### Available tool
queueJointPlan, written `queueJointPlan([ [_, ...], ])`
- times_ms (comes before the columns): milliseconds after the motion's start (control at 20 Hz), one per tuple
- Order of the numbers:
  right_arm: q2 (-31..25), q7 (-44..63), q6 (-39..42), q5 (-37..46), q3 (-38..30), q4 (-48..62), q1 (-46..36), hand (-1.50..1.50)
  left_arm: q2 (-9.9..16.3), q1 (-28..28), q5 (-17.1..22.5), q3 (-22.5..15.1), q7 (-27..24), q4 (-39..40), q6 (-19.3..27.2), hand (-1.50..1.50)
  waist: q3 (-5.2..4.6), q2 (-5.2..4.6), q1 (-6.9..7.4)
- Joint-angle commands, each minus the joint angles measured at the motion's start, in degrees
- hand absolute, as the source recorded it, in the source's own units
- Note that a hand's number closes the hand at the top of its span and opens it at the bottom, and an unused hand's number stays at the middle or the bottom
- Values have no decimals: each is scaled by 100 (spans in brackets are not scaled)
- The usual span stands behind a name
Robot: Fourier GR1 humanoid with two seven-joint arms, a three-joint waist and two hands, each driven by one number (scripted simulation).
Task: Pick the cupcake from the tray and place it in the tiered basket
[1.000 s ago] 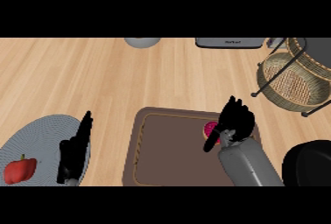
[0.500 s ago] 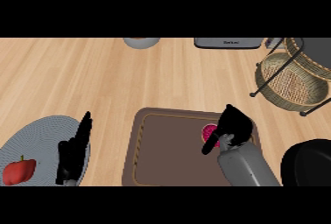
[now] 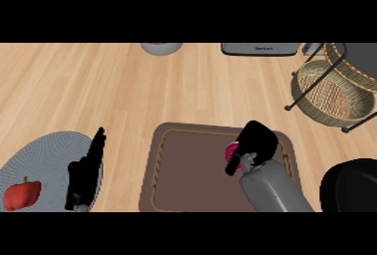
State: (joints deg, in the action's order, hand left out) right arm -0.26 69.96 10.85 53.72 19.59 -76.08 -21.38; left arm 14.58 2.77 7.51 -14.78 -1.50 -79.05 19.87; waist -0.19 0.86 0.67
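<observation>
**My right hand over the cupcake on the tray**

My right hand [image 3: 256, 144] sits above the right half of the brown tray [image 3: 191, 174], back of the hand toward my eyes, fingers bent downward. The cupcake [image 3: 233, 149] shows only as a pink sliver just left of my fingers, touching their edge; the rest of it is hidden beneath my palm. My thumb hangs down on the near side of that pink patch. My fingers look curled about it, but I cannot tell whether they actually have it in a pinch or only cover it, and I cannot tell whether it has left the tray floor.

Far beyond my fingertips and off to their right stands the tiered basket [image 3: 331, 94], its woven bowl in a dark wire frame, well apart from my hand. A black round object [image 3: 352, 187] lies near my right forearm on its outer side.

My left hand [image 3: 87, 172] rests edge-up with straight fingers over the right rim of a grey woven placemat [image 3: 44, 154]. A red pepper [image 3: 22, 195] lies on that mat, to the left of those fingers and apart from them.

Far ahead of both hands, at the counter's back edge, are a grey bowl [image 3: 160, 48] and a dark flat appliance [image 3: 261, 48].
</observation>
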Motion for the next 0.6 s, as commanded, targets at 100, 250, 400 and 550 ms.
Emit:
queueJointPlan([
  [100,25,1037,356,549,231,445,-373,150,-187,169,-121,-160,94,-20,100,0,14,-81,-2],
  [250,-816,-162,423,500,9,-267,149,150,-10,-107,17,200,225,95,-5,0,17,-71,-126],
  [400,-2310,-2519,414,-435,-457,-1031,1075,150,-77,280,1,123,98,-56,131,0,29,-24,-348],
  [550,-3101,-3925,346,-1137,-1100,-1185,1327,150,-39,448,36,181,62,-108,154,0,52,-5,-513],
])
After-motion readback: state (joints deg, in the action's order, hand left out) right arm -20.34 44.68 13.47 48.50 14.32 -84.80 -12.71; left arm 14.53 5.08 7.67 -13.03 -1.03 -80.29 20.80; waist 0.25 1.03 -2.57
